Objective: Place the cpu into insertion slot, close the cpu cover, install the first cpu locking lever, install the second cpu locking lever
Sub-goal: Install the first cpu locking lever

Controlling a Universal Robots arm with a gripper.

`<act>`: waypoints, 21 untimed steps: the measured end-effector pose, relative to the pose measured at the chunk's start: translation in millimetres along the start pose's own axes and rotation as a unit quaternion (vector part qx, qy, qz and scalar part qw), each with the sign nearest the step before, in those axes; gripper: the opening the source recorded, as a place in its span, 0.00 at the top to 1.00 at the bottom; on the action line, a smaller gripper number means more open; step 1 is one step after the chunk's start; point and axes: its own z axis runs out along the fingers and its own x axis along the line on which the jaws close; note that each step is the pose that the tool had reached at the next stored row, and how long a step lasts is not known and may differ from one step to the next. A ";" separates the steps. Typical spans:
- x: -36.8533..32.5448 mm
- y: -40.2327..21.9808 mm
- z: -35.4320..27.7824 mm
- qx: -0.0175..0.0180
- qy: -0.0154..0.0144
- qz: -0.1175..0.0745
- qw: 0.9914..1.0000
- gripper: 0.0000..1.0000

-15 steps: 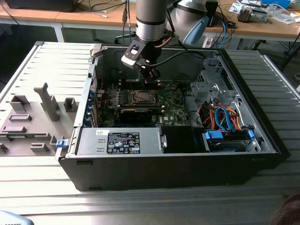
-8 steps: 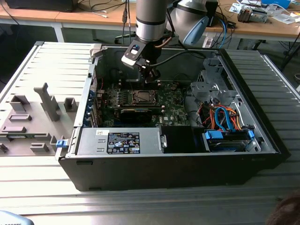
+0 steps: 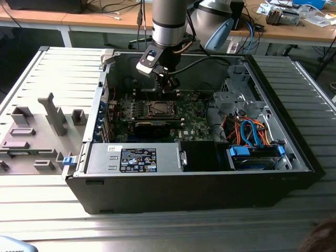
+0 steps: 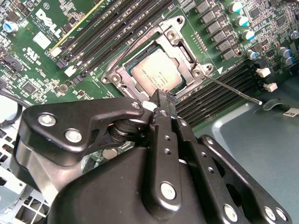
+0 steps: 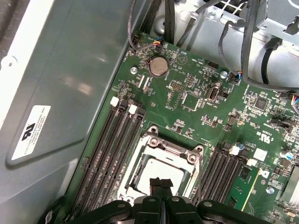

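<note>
- On the exterior view's left, grey holder blocks [image 3: 52,113] stand on the ribbed desk [image 3: 157,231], well apart from the work.
- Next comes the open computer case [image 3: 184,191], with the arm reaching down inside it.
- Near the middle of the case, the tool [image 3: 169,86] hangs low over the socket [image 3: 157,108] on the green board.
- The first wrist view shows its fingers [image 5: 155,184] pressed together with nothing between them.
- The chip [image 4: 152,74] lies in the socket, and the metal cover [image 4: 138,52] looks to be down around it.
- The tool's tips sit at the frame's edge; I cannot tell whether they touch it.
- A thin locking lever [image 4: 233,91] sticks out free to one side.
- That thin lever could slide off the narrow tips and spring back, I'd guess.
- A push landing off the lever could scrape the chip's face or the board.
- On the exterior view's right, orange and blue cables [image 3: 252,131] lie bundled, near enough that a wide swing might snag them.
</note>
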 end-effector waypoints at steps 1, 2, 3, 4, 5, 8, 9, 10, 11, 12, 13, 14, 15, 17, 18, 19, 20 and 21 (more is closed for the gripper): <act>0.0 0.0 0.0 0.000 0.000 0.000 1.000 0.89; 0.0 0.0 0.0 0.000 0.000 -0.001 1.000 0.89; 0.0 0.0 0.0 0.000 0.000 -0.001 1.000 0.89; 0.0 0.0 0.0 0.000 0.000 -0.002 1.000 0.89; 0.0 0.0 0.0 0.000 0.000 -0.002 1.000 0.89; 0.0 0.0 0.0 0.000 0.000 -0.003 1.000 0.89; 0.0 0.0 0.0 0.000 0.000 -0.004 1.000 0.89; 0.0 0.0 0.0 0.000 0.000 -0.004 1.000 0.89; 0.0 0.0 0.0 0.000 0.000 -0.004 1.000 0.89; 0.0 0.0 0.0 0.000 0.000 -0.005 1.000 0.89; 0.0 0.0 0.0 0.000 0.000 -0.005 1.000 0.89; 0.0 0.0 0.0 0.000 0.000 -0.006 1.000 0.89; 0.0 0.0 0.0 0.000 0.000 -0.006 1.000 0.89; 0.0 0.0 0.0 0.000 0.000 -0.007 1.000 0.89; 0.0 0.0 0.0 0.000 0.000 -0.008 1.000 0.89; 0.0 0.0 0.0 0.000 0.000 -0.008 1.000 0.89; 0.0 0.0 0.0 0.000 0.000 -0.009 1.000 0.89; 0.0 0.0 0.0 0.000 0.000 -0.009 1.000 0.89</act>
